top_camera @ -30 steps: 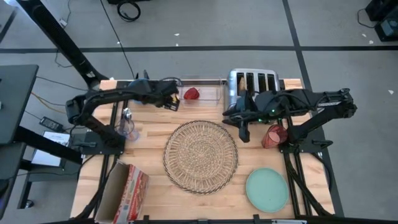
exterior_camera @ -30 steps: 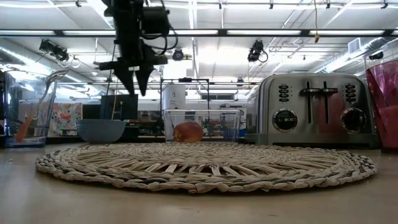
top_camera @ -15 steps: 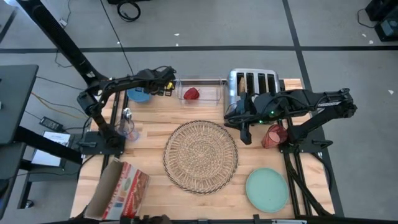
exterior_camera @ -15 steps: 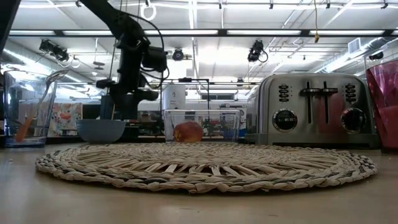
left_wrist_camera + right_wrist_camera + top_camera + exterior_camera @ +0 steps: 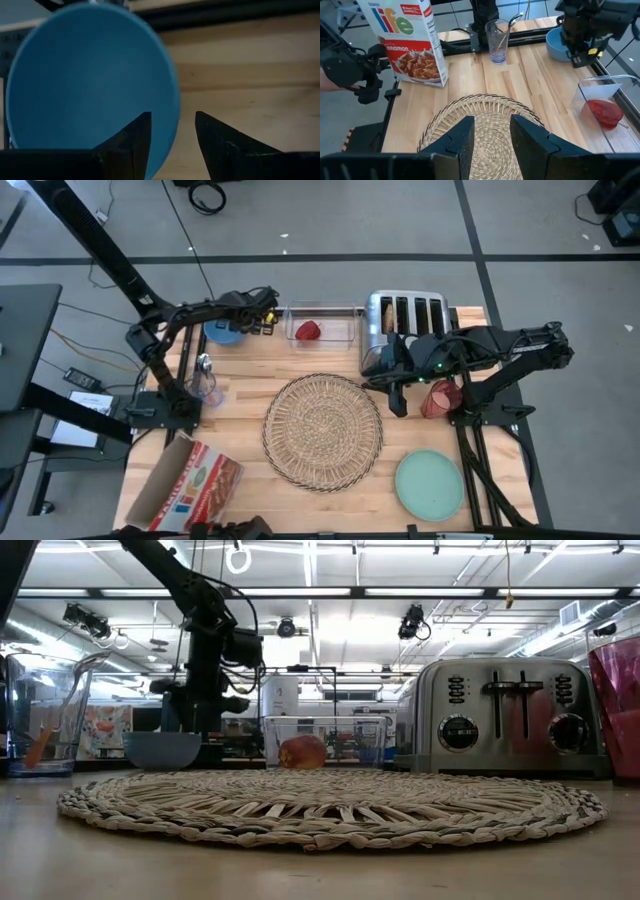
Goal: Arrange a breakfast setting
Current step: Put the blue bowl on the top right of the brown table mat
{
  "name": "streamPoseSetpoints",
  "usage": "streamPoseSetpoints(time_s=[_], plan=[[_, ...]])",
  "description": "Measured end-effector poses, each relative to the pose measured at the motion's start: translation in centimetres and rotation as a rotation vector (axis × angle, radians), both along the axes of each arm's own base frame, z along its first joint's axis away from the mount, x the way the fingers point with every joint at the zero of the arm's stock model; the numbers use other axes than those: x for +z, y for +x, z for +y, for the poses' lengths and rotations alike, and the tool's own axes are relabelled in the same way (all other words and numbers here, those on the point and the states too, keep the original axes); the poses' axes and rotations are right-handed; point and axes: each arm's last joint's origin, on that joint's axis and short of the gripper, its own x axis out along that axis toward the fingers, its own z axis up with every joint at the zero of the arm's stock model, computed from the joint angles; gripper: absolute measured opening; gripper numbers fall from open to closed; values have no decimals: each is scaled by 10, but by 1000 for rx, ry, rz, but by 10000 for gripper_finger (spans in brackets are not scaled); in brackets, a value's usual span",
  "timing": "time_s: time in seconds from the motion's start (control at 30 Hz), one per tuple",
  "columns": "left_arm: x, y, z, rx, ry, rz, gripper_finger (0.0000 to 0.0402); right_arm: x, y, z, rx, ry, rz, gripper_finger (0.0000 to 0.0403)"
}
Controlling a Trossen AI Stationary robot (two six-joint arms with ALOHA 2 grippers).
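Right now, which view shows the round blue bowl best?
The left wrist view: the blue bowl fills its left half, rim between the open left gripper fingers. High view mostly hides it; low view shows its side; right wrist view partly.

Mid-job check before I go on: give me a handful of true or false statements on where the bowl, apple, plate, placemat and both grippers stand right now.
1. The left gripper hangs over the rim of the blue bowl with its fingers apart. True.
2. The red apple lies on the woven placemat. False: it sits inside the clear bin at the table's far edge.
3. The mint-green plate lies on bare table, beside the placemat. True.
4. The right gripper holds the pink cup. False: it holds nothing and hovers by the toaster, with the cup beside it.
5. Nothing lies on the placemat. True.
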Motion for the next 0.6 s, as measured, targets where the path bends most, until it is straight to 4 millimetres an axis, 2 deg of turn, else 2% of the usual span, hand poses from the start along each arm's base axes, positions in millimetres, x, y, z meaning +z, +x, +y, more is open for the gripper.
streamPoseSetpoints(time_s=[0.27,0.37,0.5,0.6], plan=[[-12,0,-2,-8,-26,-41,146,0,0,0,0,-9,-1,135],[-12,0,-2,-10,-25,-41,114,0,0,0,0,-8,-1,135],[-12,0,-1,-30,-25,-36,52,0,-1,0,1,-8,-1,135],[-12,0,-1,-57,-33,-24,15,4,-7,-1,7,-8,-15,135]])
